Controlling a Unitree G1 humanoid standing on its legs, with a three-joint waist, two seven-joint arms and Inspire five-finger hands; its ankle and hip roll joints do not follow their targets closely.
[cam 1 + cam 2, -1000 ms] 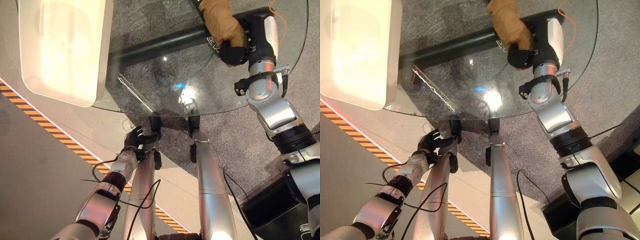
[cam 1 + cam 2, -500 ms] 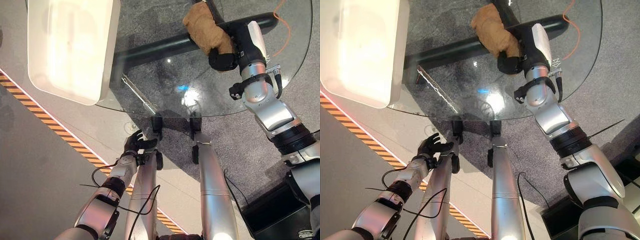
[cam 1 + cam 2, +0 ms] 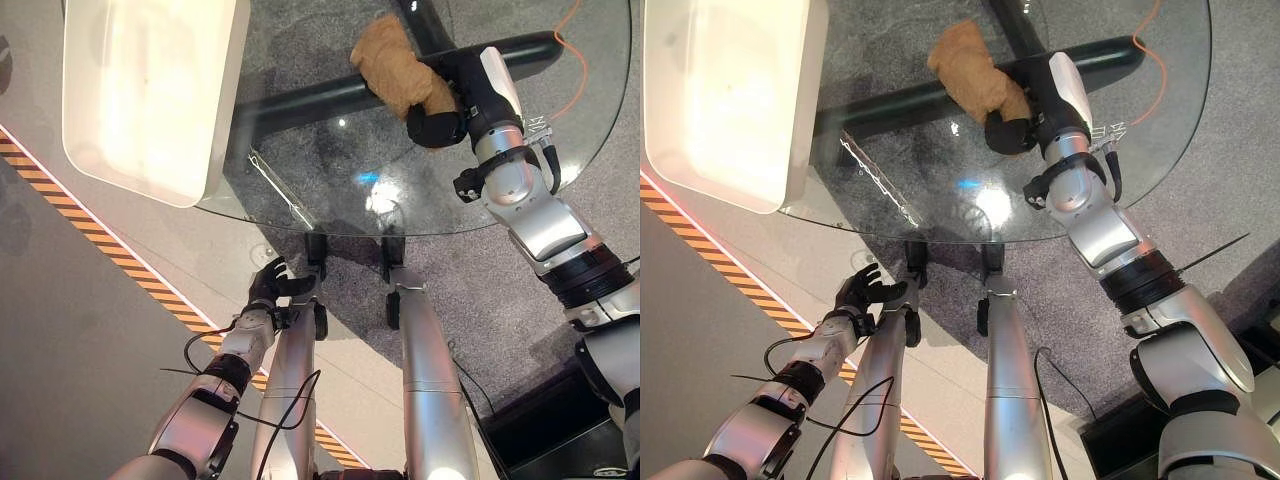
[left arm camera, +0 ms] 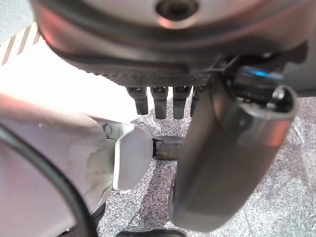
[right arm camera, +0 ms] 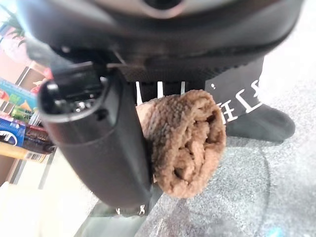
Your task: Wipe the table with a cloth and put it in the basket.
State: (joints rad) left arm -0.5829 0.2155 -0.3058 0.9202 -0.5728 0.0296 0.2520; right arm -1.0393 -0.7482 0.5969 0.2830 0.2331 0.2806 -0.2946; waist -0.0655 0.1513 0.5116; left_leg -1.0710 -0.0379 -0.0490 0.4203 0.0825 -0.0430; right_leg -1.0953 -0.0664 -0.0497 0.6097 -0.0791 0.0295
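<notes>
- The right hand (image 3: 438,124) is over the far right part of the round glass table (image 3: 330,190), its fingers and thumb curled round a brown cloth (image 3: 395,68).
- In the right wrist view the cloth (image 5: 185,143) shows as a bunched roll pinched against the thumb (image 5: 98,143), its lower end close above the glass.
- From the head views, the free end of the cloth spreads out on the glass away from the hand, over the dark bar of the table's base (image 3: 320,98) seen through the top.
- The white basket (image 3: 150,90) sits on the far left part of the table, overhanging its edge, well apart from the cloth.
- The left hand (image 3: 268,285) hangs low beside the table's near edge, below the level of the top, fingers relaxed and loosely spread, holding nothing.
- An orange-and-black striped line (image 3: 110,270) runs across the floor on the left.
</notes>
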